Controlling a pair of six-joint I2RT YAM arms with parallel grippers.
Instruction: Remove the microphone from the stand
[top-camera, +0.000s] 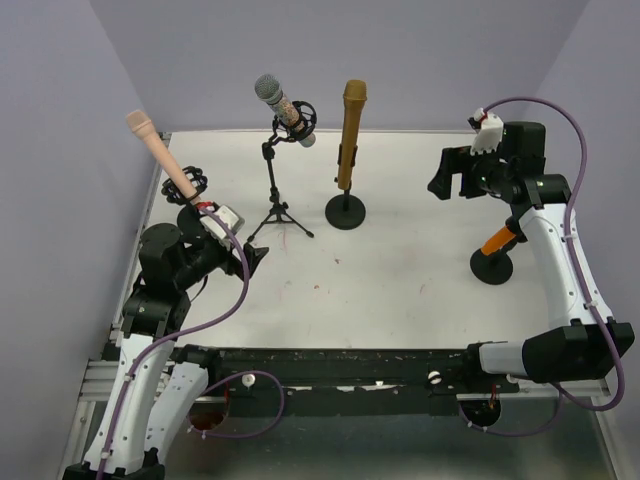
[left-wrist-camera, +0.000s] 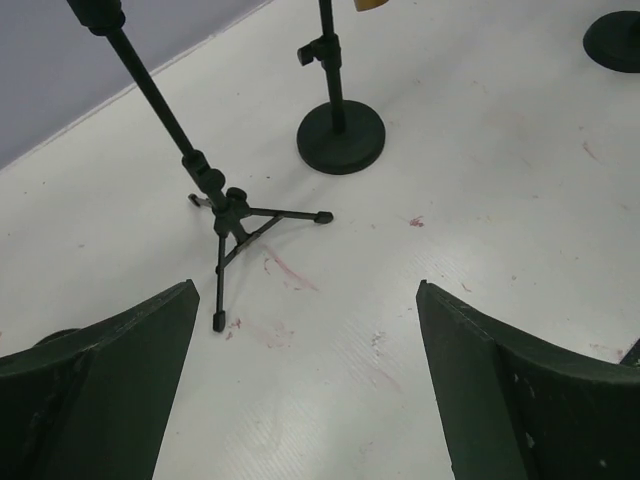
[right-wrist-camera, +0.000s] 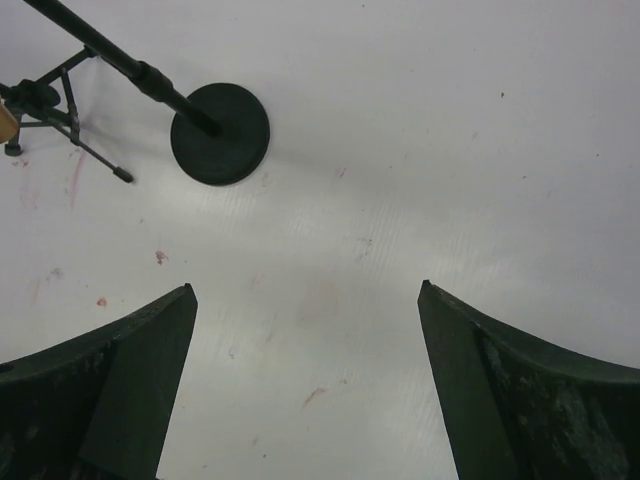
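Several microphones stand on the table. A silver-headed microphone (top-camera: 283, 106) sits in a clip on a black tripod stand (top-camera: 277, 205). Beside it a gold microphone (top-camera: 350, 130) rises from a round-base stand (top-camera: 345, 212). A pink microphone (top-camera: 160, 155) leans at the far left, just behind my left arm. An orange microphone (top-camera: 497, 240) sits low on a round base (top-camera: 492, 267) under my right arm. My left gripper (top-camera: 254, 260) (left-wrist-camera: 305, 285) is open over bare table, short of the tripod stand (left-wrist-camera: 230, 210). My right gripper (top-camera: 447, 173) (right-wrist-camera: 306, 287) is open and raised at the back right, holding nothing.
The white table (top-camera: 400, 290) has purple walls at the back and both sides. In the left wrist view a round base (left-wrist-camera: 340, 135) lies beyond the tripod, and another base (left-wrist-camera: 615, 40) is at the top right. The right wrist view shows a round base (right-wrist-camera: 220, 133) and tripod legs (right-wrist-camera: 55, 105).
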